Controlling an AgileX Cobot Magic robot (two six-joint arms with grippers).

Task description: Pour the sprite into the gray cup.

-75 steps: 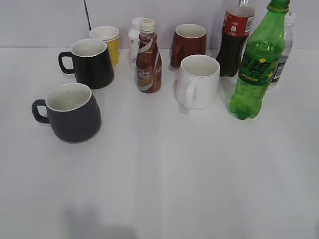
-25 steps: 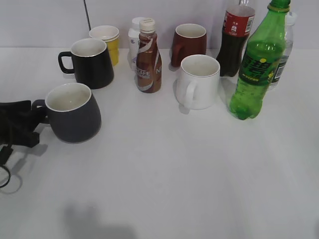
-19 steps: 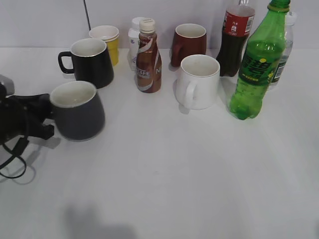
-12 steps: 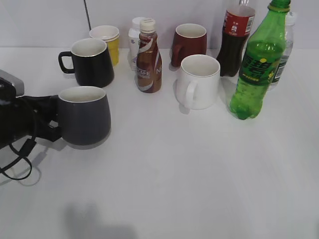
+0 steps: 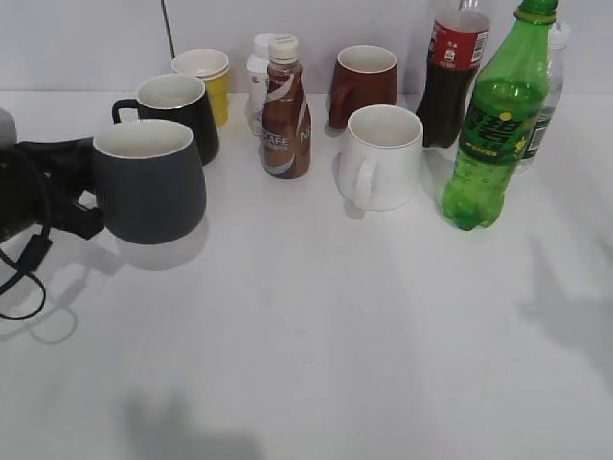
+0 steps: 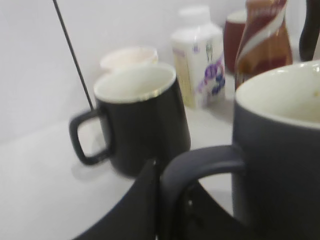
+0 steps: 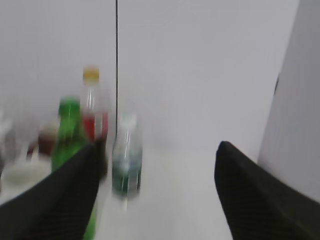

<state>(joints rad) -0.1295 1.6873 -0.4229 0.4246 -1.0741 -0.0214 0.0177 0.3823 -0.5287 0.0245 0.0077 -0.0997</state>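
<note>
The gray cup (image 5: 150,187) is lifted off the table at the left, upright, and casts a shadow beneath it. My left gripper (image 5: 84,196) is shut on its dark loop handle (image 6: 200,162); the left wrist view shows the cup body (image 6: 280,160) close at the right with its cream inside. The sprite (image 5: 493,125), a tall green bottle, stands at the back right and shows blurred in the right wrist view (image 7: 67,132). My right gripper (image 7: 157,200) is open and empty, well short of the bottles, and is outside the exterior view.
A glossy black mug (image 5: 177,117) stands just behind the gray cup. A yellow cup (image 5: 206,77), white bottle (image 5: 257,77), brown coffee bottle (image 5: 285,110), maroon mug (image 5: 364,84), white mug (image 5: 381,158), cola bottle (image 5: 452,77) and water bottle (image 5: 546,105) stand along the back.
My left gripper came in from the left, closed on the gray cup's handle, and lifted the cup up and slightly right. A shadow has appeared on the table at the right.
</note>
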